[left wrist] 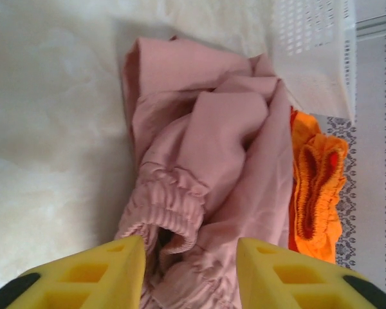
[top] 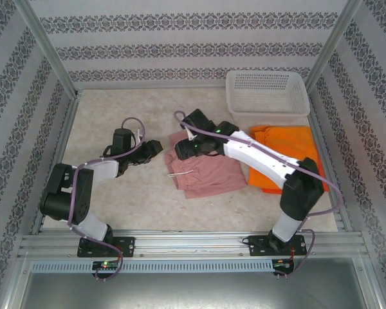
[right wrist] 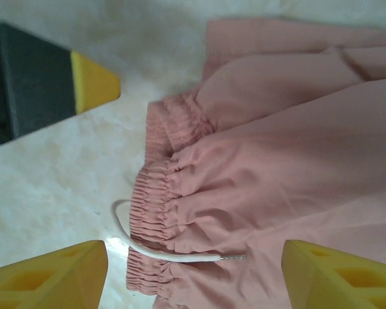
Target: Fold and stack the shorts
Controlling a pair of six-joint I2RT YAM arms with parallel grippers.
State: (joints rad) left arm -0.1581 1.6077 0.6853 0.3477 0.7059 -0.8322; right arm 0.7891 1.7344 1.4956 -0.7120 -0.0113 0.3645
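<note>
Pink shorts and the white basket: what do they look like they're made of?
Pink shorts: soft, matte woven cloth, possibly light cotton or a blend; it drapes in folds and gathers at the elastic waist. Basket: rigid white plastic, smooth-looking, judging by its regular perforated walls.

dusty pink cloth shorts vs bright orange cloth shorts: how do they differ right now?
The pink shorts lie mid-table, the orange shorts at the right by the white perforated plastic basket. The pink shorts are rumpled, the orange shorts flatter. Both have gathered elastic waists.
</note>
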